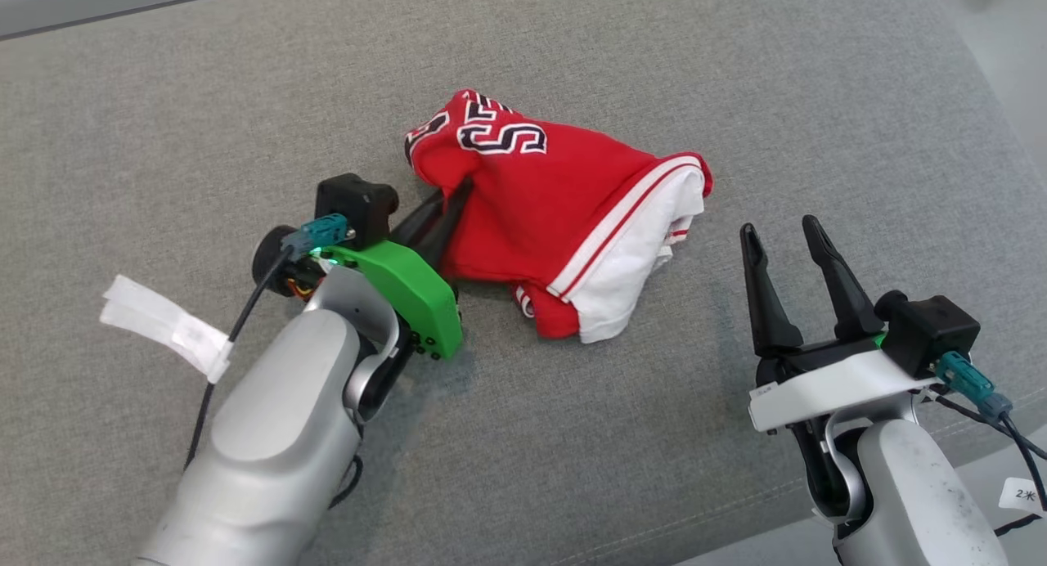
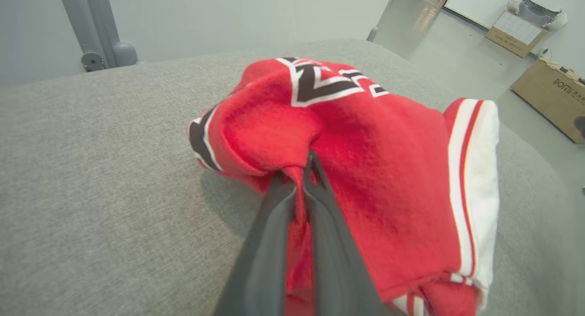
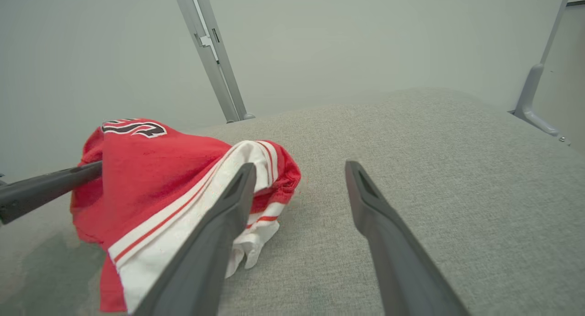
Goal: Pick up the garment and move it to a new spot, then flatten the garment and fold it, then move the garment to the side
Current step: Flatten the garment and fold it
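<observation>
Closest to the head camera is the pale silver left forearm [image 1: 278, 435], entering from 7 o'clock and ending in a bright green wrist plate [image 1: 409, 292]. A white tape tag [image 1: 164, 325] hangs on its black cable. From that wrist the left gripper [image 1: 454, 202] points toward 1 o'clock, and its two long dark fingers are clenched on a fold of the crumpled red fleece garment with white striped trim and black-and-white lettering [image 1: 540, 214]. In the left wrist view the left gripper [image 2: 305, 170] has its fingers pressed together with a ridge of red cloth pinched between them, and the garment [image 2: 379, 179] bunches up beyond the tips.

The garment lies on the grey woven cushion [image 1: 164, 108], a little toward 12 o'clock from the middle of the head view, with its white-trimmed edge turned toward 4 o'clock.

At 4 o'clock from the garment the right gripper [image 1: 779, 229] stands with its fingers spread wide, grasping nothing, near the white trim but apart from it. In the right wrist view the right gripper [image 3: 299, 170] points across bare cushion, and the garment [image 3: 151, 170] sits at 9 o'clock. Cardboard boxes [image 2: 548, 92] stand on the floor at 2 o'clock in the left wrist view.
</observation>
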You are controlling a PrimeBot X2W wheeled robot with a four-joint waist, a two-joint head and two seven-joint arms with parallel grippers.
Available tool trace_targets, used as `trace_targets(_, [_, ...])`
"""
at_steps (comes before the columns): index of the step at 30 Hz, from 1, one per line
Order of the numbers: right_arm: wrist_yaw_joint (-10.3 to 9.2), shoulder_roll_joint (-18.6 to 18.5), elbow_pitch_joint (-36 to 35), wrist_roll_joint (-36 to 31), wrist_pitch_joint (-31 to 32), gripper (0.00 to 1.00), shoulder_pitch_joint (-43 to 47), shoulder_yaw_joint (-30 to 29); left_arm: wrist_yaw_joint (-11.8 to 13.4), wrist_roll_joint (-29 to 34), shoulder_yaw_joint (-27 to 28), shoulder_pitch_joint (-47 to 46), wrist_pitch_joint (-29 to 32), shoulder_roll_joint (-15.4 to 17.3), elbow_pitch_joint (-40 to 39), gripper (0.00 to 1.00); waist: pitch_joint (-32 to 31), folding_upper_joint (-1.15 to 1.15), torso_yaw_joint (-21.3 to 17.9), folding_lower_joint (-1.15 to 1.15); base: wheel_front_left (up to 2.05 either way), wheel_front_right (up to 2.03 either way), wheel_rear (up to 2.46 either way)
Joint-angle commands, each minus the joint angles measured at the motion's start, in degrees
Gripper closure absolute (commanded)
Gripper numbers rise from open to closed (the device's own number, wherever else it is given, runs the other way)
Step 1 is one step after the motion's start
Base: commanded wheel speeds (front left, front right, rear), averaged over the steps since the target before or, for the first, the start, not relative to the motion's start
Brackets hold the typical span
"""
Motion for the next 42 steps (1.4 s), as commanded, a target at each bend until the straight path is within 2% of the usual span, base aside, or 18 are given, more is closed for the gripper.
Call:
trace_targets(1, [0.00, -0.1, 0.3, 0.3, -0.3, 0.00, -0.3, -0.1, -0.1, 0.6, 0.1, -1.1, -1.0, 0.8, 0.0, 1.00, -0.1, 0.00, 0.2, 0.00, 0.00, 0.00, 0.00])
trace_targets(5, [0.00, -0.5, 1.0, 0.5, -0.6, 0.00, 0.3, -0.5, 2.2, 3.9, 0.1, -2.4, -4.8, 2.4, -2.8, 1.00, -0.6, 0.00, 1.9, 0.00, 0.00, 0.00, 0.00])
trace_targets(9, [0.00, -0.9, 1.3, 0.8, -0.5, 0.00, 0.9, -1.0, 6.4, 7.3, 0.1, -1.9, -5.6, 4.8, -9.4, 1.00, -1.4, 0.00, 4.3, 0.00, 0.00, 0.00, 0.00])
trace_targets(15, [0.00, -1.3, 1.0, 1.1, 0.4, 0.00, 1.2, -1.8, 14.4, 11.1, 1.6, 1.9, -2.2, 9.7, -23.4, 1.00, -2.2, 0.00, 8.5, 0.00, 0.00, 0.00, 0.00])
trace_targets(20, [0.00, -1.4, 0.6, 1.6, 1.4, 0.00, 1.3, -2.2, 20.7, 14.2, 3.6, 6.7, 3.0, 15.5, -38.3, 1.00, -2.4, 0.00, 11.9, 0.00, 0.00, 0.00, 0.00])
trace_targets(23, [0.00, -1.2, 0.3, 1.8, 1.9, 0.00, 0.9, -2.0, 20.8, 13.4, 2.3, 9.1, 5.6, 16.0, -42.0, 1.00, -2.3, 0.00, 12.3, 0.00, 0.00, 0.00, 0.00])
trace_targets(27, [0.00, -1.2, 0.2, 2.1, 2.0, 0.00, 0.2, -1.5, 19.3, 12.2, -0.8, 10.8, 7.0, 14.2, -41.4, 1.00, -1.9, 0.00, 11.9, 0.00, 0.00, 0.00, 0.00])
trace_targets(34, [0.00, -1.0, 1.0, 2.9, 2.0, 0.00, -0.2, -0.8, 14.4, 9.0, -8.1, 11.5, 5.7, 6.4, -30.5, 1.00, -0.6, 0.00, 8.7, 0.00, 0.00, 0.00, 0.00])
trace_targets(37, [0.00, -0.8, 1.5, 3.4, 1.7, 0.00, -0.5, -0.6, 12.9, 7.7, -9.3, 10.1, 4.3, 3.4, -24.6, 1.00, 0.0, 0.00, 7.2, 0.00, 0.00, 0.00, 0.00])
trace_targets(38, [0.00, -0.8, 1.6, 3.4, 1.5, 0.00, -0.5, -0.6, 12.5, 7.5, -9.3, 9.7, 3.7, 2.6, -22.5, 0.89, 0.1, 0.00, 6.9, 0.00, 0.00, 0.00, 0.00])
trace_targets(39, [0.00, -0.7, 1.7, 3.6, 1.4, 0.00, -0.5, -0.7, 12.3, 7.1, -9.5, 9.5, 3.2, 1.8, -20.7, 0.56, 0.2, 0.00, 6.5, 0.00, 0.00, 0.00, 0.00])
trace_targets(40, [0.00, -0.7, 1.8, 3.7, 1.3, 0.00, -0.5, -0.7, 11.9, 6.9, -9.6, 9.3, 2.6, 1.1, -19.2, 0.00, 0.3, 0.00, 6.3, 0.00, 0.00, 0.00, 0.00])
trace_targets(42, [0.00, -0.7, 2.1, 3.7, 1.0, 0.00, -0.4, -1.1, 11.2, 7.1, -9.7, 8.3, 0.8, 0.3, -17.0, 0.00, 0.4, 0.00, 6.1, 0.00, 0.00, 0.00, 0.00])
